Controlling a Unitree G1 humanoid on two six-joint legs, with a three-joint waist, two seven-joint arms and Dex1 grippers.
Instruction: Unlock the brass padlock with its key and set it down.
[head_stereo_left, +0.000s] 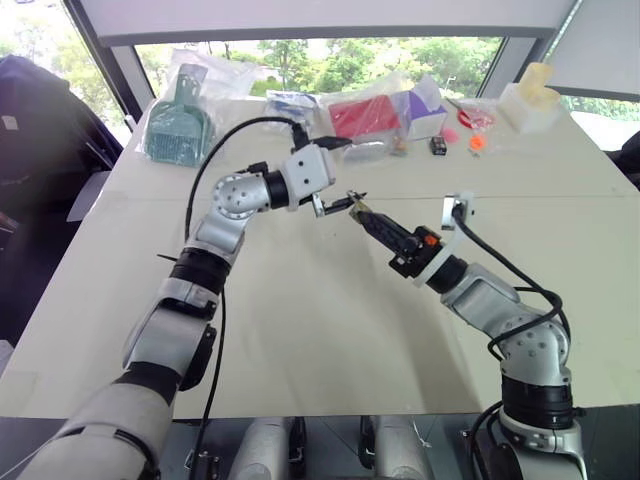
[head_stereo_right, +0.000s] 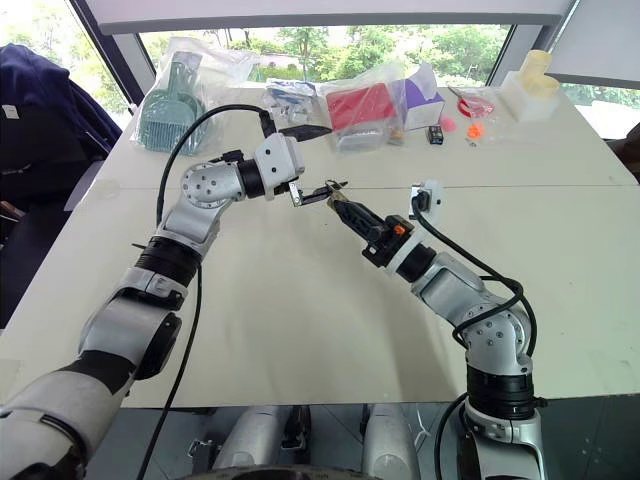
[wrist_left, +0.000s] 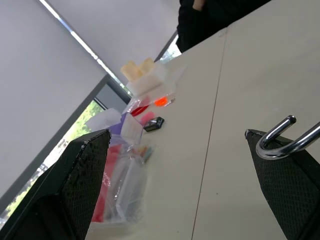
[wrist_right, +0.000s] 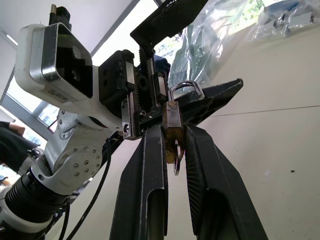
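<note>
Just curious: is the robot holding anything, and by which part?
The right gripper pinches the brass padlock by its body, shackle up. The left gripper is open, holding nothing.

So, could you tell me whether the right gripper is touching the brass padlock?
Touching: in the right wrist view the right gripper pinches the brass padlock between its two fingers.
</note>
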